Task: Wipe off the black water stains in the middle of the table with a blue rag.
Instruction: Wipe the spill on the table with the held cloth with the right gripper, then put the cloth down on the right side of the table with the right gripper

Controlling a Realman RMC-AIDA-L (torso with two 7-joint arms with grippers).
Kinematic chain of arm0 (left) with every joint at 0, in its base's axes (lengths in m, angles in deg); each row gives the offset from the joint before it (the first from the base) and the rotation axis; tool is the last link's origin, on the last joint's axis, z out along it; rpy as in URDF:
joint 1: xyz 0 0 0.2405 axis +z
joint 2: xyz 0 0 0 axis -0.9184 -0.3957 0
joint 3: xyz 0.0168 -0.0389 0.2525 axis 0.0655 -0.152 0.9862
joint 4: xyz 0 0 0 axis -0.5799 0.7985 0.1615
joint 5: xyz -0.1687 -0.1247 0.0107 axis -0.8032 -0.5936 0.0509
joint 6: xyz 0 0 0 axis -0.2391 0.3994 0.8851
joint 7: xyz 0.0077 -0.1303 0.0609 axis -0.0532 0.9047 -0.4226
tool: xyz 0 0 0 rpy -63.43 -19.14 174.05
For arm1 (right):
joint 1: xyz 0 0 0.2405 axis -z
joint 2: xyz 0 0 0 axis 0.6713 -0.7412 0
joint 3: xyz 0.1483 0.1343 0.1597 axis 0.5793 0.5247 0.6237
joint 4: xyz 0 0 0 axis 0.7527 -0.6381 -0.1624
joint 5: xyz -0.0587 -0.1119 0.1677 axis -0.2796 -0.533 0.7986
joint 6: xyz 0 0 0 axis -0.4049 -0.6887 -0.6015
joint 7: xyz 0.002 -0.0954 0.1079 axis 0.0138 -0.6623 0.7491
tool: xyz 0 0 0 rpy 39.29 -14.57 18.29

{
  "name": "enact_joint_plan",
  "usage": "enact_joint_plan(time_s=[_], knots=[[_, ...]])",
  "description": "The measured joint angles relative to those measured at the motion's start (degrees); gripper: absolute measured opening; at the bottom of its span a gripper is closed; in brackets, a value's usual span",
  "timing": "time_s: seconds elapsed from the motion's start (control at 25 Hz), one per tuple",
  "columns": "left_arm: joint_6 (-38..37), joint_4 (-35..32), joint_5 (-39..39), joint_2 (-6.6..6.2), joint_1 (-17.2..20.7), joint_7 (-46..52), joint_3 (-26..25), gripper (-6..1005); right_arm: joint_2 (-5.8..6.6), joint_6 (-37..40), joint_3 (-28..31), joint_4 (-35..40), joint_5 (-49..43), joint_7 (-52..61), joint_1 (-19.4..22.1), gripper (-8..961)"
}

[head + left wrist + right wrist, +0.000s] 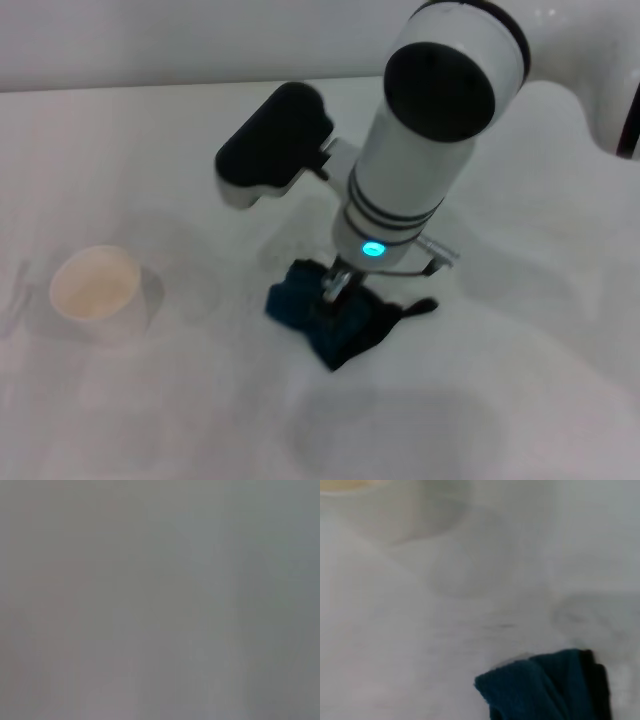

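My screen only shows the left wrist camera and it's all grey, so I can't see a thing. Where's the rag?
Observer: The rag lies on the middle of the table, with the right end effector down on it.
Operator: Is anything else on the table?
Observer: A cup stands upright to the robot's left of the rag, well apart from it.
Operator: Can you see the stain?
Observer: No. No dark stain shows in the head view or the right wrist view; whether it's under the rag, I can't tell.
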Motion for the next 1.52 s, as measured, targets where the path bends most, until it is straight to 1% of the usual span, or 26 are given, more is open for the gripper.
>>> enact_joint_plan(time_s=[0.12,0.32,0.48,0.64,0.72,1.04,1.16,1.36,1.52], knots=[[0.59,0.00,-0.01,-0.03,0.01,0.00,0.00,887,0.14,-2.61,2.96,-0.22,-4.87,0.72,1.32,51],[1.28,0.00,-0.05,-0.11,-0.01,0.00,0.00,888,0.44,-7.50,10.08,1.68,-12.74,0.51,5.06,55],[1.86,0.00,-0.08,-0.15,-0.38,0.00,0.00,888,0.67,-12.08,17.63,5.39,-20.63,-0.59,9.94,58],[2.04,0.06,-0.09,-0.15,-0.54,0.00,0.00,887,0.83,-15.12,23.97,9.27,-25.03,-2.75,14.60,61],[2.14,0.10,-0.13,-0.15,-0.68,0.00,-0.03,887,0.87,-16.36,26.18,10.21,-26.86,-3.53,16.10,62],[2.71,0.24,-0.27,-0.22,-1.33,0.00,-0.09,888,1.02,-17.84,32.34,11.62,-29.63,-7.45,20.62,68],[2.71,0.27,-0.27,-0.24,-1.61,0.00,-0.09,888,1.11,-17.54,33.49,13.16,-30.24,-7.99,22.08,71],[2.71,0.27,-0.27,-0.17,-1.94,0.00,-0.09,887,0.82,-16.80,36.79,14.66,-30.61,-10.00,23.37,75],[2.71,0.27,-0.27,-0.15,-2.05,0.00,-0.09,887,0.84,-16.99,38.78,14.41,-28.32,-11.38,23.94,78]])
